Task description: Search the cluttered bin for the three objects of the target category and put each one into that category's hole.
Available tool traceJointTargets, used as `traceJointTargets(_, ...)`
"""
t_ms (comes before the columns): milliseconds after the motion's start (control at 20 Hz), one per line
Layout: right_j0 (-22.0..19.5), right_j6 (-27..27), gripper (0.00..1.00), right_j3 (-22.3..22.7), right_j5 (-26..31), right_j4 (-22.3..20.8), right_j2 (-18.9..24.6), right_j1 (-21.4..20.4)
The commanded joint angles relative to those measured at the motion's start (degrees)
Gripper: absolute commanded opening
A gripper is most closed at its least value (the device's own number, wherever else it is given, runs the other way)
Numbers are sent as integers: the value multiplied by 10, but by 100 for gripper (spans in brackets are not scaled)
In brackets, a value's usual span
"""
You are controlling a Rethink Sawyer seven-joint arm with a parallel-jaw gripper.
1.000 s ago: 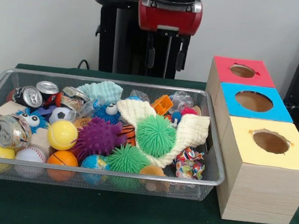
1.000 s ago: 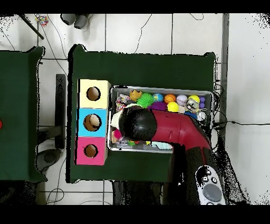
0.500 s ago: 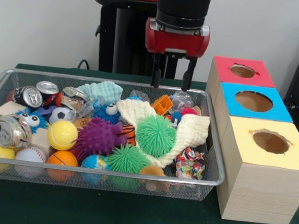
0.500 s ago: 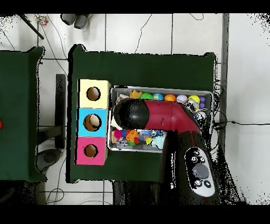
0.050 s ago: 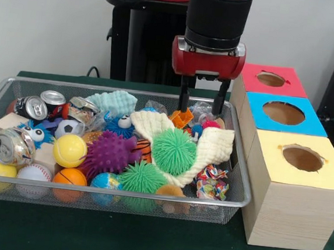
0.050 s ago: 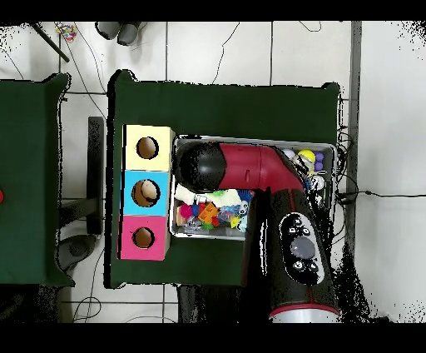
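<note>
My gripper (image 5: pixel 202 109) hangs open over the back right part of the wire bin (image 5: pixel 91 190), holding nothing. Its fingertips (image 5: pixel 182 107) reach down to a crumpled clear plastic piece (image 5: pixel 204 112) and an orange toy (image 5: pixel 181 117). The bin holds green spiky balls (image 5: pixel 174 151), a purple spiky ball (image 5: pixel 110 153), a yellow tennis ball (image 5: pixel 69 150), a small basketball (image 5: pixel 70 177), crushed cans (image 5: pixel 31 107) and a cream cloth (image 5: pixel 213 145). In the overhead view the red arm (image 6: pixel 250 171) hides the gripper and much of the bin (image 6: pixel 334 166).
Three wooden boxes stand in a row right of the bin, each with a round hole in its top: red (image 5: pixel 270 79), blue (image 5: pixel 283 113), yellow (image 5: pixel 302 158). Overhead they show as yellow (image 6: pixel 147 148), blue (image 6: pixel 146 193) and red (image 6: pixel 143 237). A green cloth covers the table (image 5: pixel 116 237).
In the front view the gripper has moved right and come down, from above the bin's back rim to the items in its back right corner. It has stayed open.
</note>
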Motion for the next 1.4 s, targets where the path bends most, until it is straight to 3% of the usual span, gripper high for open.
traceJointTargets(50, 1, 44, 100, -47, 86, 11, 18, 31)
traceJointTargets(450, -7, 35, 100, -60, 87, 17, 32, 50)
traceJointTargets(850, 9, 43, 100, -97, 106, 0, 13, 53)
traceJointTargets(1200, 23, 55, 100, -174, 118, 1, 15, 107)
traceJointTargets(1400, 41, 61, 100, -241, 145, 1, 15, 144)
